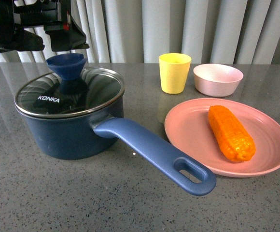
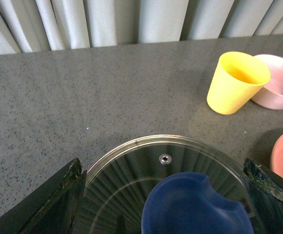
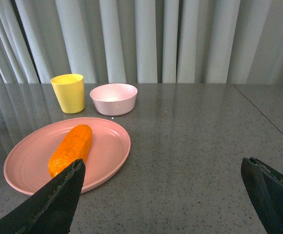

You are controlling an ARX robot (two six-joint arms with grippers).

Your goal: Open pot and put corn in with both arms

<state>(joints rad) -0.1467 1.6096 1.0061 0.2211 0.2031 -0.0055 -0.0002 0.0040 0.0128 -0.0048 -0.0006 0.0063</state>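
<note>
The navy pot stands at the left of the grey table with its glass lid on; the lid's blue knob points up and the long handle points to the front right. My left gripper is open, its fingers wide on either side of the knob, just above the lid; its arm shows at top left. The orange corn lies on a pink plate. My right gripper is open and empty, off to one side of the plate and corn.
A yellow cup and a small pink bowl stand behind the plate, before grey curtains. They also show in the left wrist view, the cup beside the bowl, and in the right wrist view, the cup beside the bowl.
</note>
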